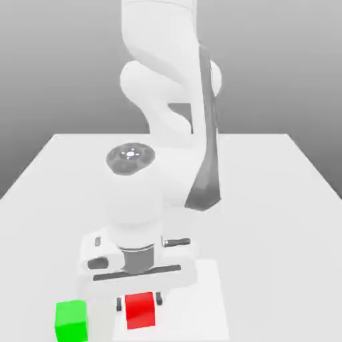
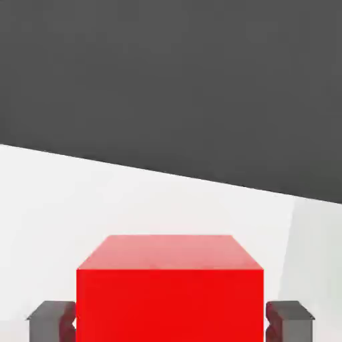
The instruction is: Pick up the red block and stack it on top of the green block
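White table (image 1: 267,200); red block (image 1: 140,310) upright, square-on between end effector (image 1: 139,306) fingers (image 2: 50,319).

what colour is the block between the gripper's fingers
Bright red, plain and unmarked: the red block sits between the dark grey fingers. It shows best in the hand view.

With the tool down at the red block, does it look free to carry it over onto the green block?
Not yet. The tool is still open around the red block, and the green block sits apart to the exterior view's left, its top uncovered, with bare table between them.
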